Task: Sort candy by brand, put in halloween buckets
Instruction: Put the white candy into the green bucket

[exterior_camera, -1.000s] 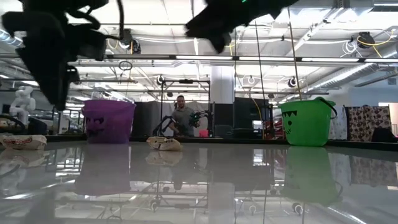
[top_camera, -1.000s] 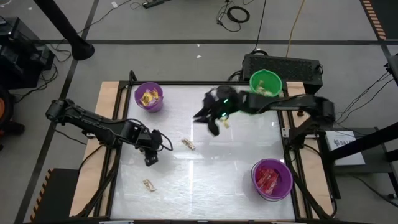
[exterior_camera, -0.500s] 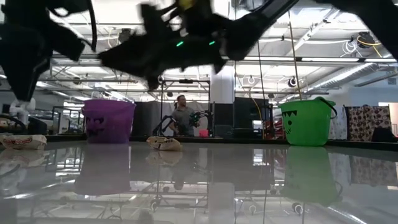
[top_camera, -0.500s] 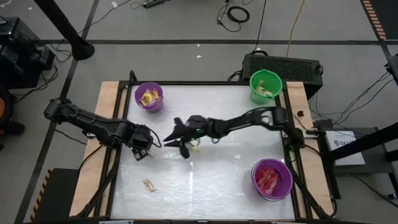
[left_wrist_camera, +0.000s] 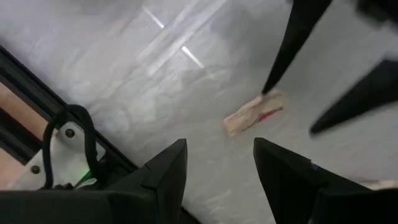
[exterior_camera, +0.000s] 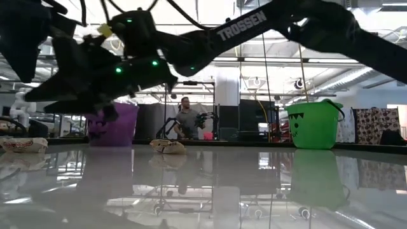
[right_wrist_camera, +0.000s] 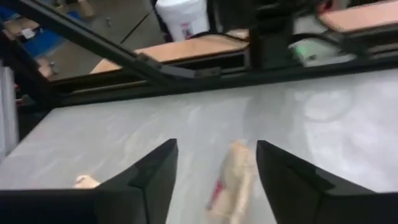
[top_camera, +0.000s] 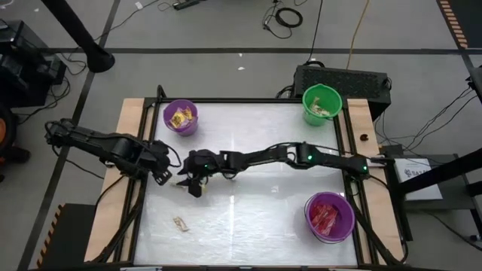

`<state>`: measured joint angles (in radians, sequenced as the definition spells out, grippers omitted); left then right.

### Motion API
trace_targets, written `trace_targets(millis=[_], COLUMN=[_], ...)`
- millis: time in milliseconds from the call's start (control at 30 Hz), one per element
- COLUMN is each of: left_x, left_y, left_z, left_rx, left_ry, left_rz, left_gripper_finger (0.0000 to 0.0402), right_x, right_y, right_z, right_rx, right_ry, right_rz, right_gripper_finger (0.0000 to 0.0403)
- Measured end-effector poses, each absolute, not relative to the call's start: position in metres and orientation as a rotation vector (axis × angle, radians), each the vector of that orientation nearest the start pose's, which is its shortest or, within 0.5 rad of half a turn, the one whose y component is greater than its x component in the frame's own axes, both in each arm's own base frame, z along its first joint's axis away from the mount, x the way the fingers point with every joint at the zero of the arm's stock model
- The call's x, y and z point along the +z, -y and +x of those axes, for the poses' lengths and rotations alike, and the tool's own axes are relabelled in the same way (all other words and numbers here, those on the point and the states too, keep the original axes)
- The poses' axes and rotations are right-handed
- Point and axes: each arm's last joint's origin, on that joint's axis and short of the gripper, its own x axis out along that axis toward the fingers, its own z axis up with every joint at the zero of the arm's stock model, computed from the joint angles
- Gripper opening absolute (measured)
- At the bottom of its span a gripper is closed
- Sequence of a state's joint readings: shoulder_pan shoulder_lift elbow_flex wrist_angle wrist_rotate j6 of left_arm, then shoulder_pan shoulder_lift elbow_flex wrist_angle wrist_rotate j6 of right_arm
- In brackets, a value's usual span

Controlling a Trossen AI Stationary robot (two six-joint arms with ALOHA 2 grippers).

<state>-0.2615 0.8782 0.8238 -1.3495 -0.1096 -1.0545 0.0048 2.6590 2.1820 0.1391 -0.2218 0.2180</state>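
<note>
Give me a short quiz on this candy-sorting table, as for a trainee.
1. True or false: the round green plastic bucket holds flat red packets.
2. How many plastic buckets stand on the white table? A two, B three, C four.
3. What lies between the right arm's open jaws?
Key: 1 false, the red packets fill a round purple plastic bucket; 2 B; 3 a small tan wrapped candy.

Readable text: one item. "TROSSEN", white capitals, on the dark right arm (exterior_camera: pixel 254 25), low view. Candy wrappers, buckets and floor equipment carry no print that can be read.
</note>
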Motion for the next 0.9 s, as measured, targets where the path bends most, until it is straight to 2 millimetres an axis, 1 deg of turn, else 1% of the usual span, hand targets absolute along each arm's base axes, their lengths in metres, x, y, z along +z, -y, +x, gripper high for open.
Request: trace_targets(millis=[100,167,267,333,500,667,833,900], left_x=[0.26,0.26,0.26,0.261,0.261,0.261,0.261,0.261], left_y=[0.026,0.026,0.026,0.026,0.025,0.025,0.025,0.025], left_z=[0.11,0.109,0.11,0.11,0.111,0.113,0.112,0.112], left_rx=[0.597,0.595,0.61,0.608,0.626,0.629,0.63,0.63], left_ry=[-1.249,-1.245,-1.237,-1.234,-1.21,-1.178,-1.181,-1.181], left_rz=[-0.638,-0.641,-0.662,-0.664,-0.646,-0.641,-0.64,-0.64], left_gripper_finger=[0.0191,0.0191,0.0191,0.0191,0.0191,0.0191,0.0191,0.0191], right_x=[0.132,0.124,0.113,0.11,0.106,0.106,0.099,0.093], right_y=[-0.016,-0.017,-0.017,-0.014,-0.009,-0.008,-0.019,-0.023], right_z=[0.599,0.602,0.601,0.599,0.597,0.597,0.597,0.597], right_rx=[0.212,0.187,0.092,0.073,0.059,0.053,0.078,0.079], right_ry=[-0.375,-0.399,-0.468,-0.503,-0.55,-0.554,-0.567,-0.572], right_rz=[0.264,0.264,0.293,0.307,0.311,0.349,0.361,0.353], right_gripper_finger=[0.0231,0.0242,0.0246,0.0245,0.0233,0.0209,0.0183,0.0169])
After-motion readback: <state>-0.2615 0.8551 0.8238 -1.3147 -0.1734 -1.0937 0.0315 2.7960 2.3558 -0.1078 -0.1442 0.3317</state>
